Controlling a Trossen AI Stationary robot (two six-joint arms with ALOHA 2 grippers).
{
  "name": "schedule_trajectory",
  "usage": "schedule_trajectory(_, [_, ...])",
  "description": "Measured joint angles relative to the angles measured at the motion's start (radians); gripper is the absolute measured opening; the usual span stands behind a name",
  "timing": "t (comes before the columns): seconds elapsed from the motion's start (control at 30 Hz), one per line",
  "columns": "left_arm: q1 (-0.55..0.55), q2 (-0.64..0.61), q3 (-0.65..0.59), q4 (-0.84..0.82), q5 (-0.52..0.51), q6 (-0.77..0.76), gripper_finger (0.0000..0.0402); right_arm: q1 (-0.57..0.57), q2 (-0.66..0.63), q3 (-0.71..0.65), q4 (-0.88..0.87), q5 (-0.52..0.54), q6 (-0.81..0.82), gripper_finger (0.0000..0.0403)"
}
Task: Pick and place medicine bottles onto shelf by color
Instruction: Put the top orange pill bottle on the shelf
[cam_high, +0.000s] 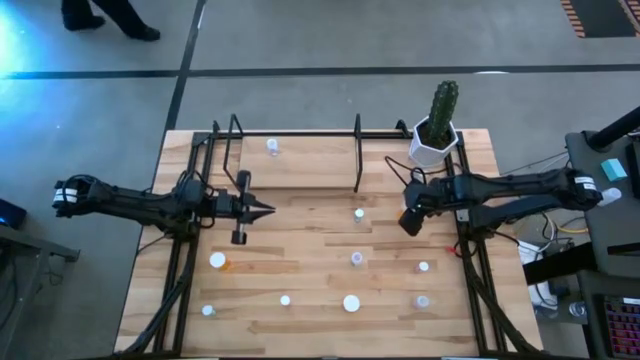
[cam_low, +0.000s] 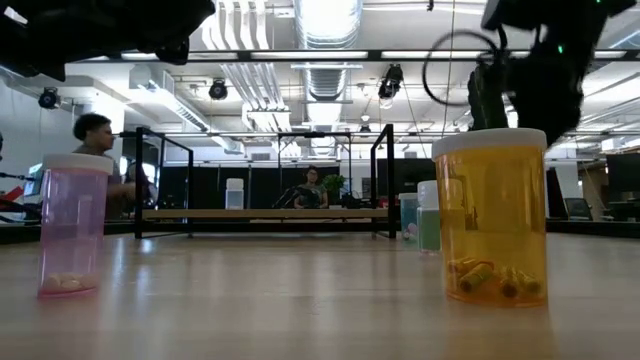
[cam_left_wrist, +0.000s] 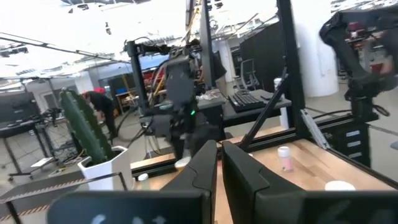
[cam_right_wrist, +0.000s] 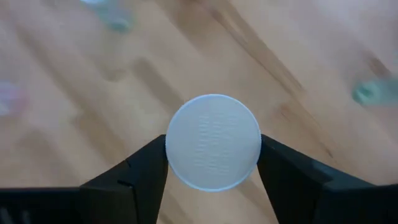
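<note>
The left gripper is held over the left-centre of the table, its jaws pressed together on nothing. Behind it, at the far edge, the shelf is seen with one small bottle standing on its left part. Loose medicine bottles are scattered across the near half of the table, among them a white-capped one at the left. To the right, the right gripper is clamped on a bottle cap seen from above. A potted cactus is placed at the far right corner.
</note>
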Motion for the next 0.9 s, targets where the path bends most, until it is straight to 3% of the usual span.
schedule_trajectory(0.23, [0.0, 0.0, 0.0, 0.0, 0.0, 0.0, 0.0007, 0.144, 0.096, 0.254, 0.016, 0.031, -0.091, 0.0209])
schedule_trajectory(0.43, [0.0, 0.0, 0.0, 0.001, -0.001, 0.003, 0.0007, 0.187, 0.317, 0.553, 0.048, 0.056, -0.285, 0.0208])
schedule_trajectory(0.63, [0.0, 0.0, 0.0, 0.001, -0.001, 0.003, 0.0007, 0.102, 0.593, 0.895, -0.002, 0.073, -0.476, 0.0208])
schedule_trajectory(0.9, [0.0, 0.0, 0.0, 0.001, -0.001, 0.001, 0.0007, -0.113, 0.906, 1.324, -0.148, 0.036, -0.551, 0.0208])
